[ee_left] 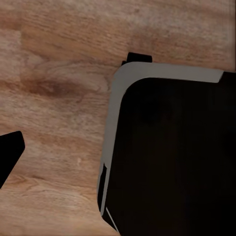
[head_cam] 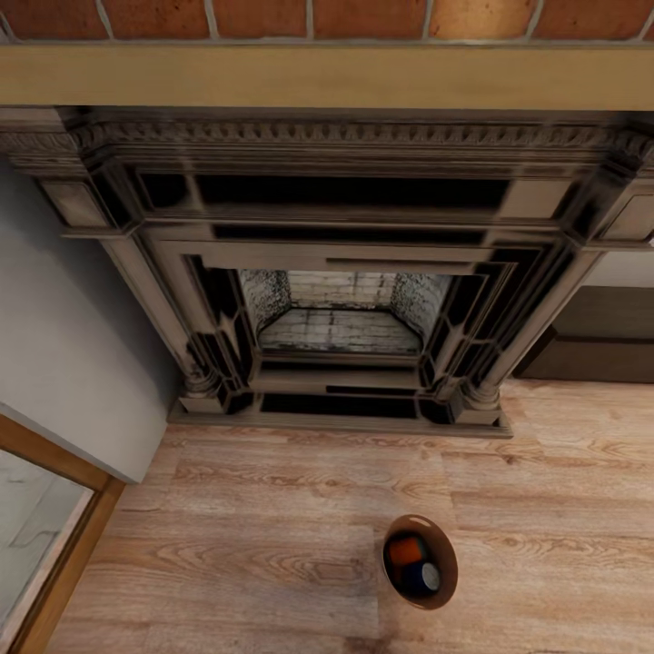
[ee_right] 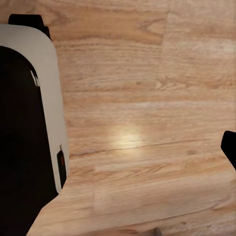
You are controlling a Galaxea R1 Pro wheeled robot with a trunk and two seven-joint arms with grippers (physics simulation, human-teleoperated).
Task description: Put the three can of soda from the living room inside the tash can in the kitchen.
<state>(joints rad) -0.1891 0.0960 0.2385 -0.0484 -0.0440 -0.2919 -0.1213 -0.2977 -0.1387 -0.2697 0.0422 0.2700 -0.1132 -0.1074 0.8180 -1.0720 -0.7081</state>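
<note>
A small round bin stands on bare wood floor, holding an orange can and a blue can. Open floor surrounds it. Beyond stands a dark fireplace. Gripper openings cannot be told.

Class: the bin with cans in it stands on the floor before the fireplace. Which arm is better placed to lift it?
Probably the right: in the head view the bin stands slightly right of centre, on that arm's side.

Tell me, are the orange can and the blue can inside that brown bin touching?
Touching, as far as the head view shows: the orange can and the blue can lie pressed together inside the bin, with no gap visible between them.
</note>
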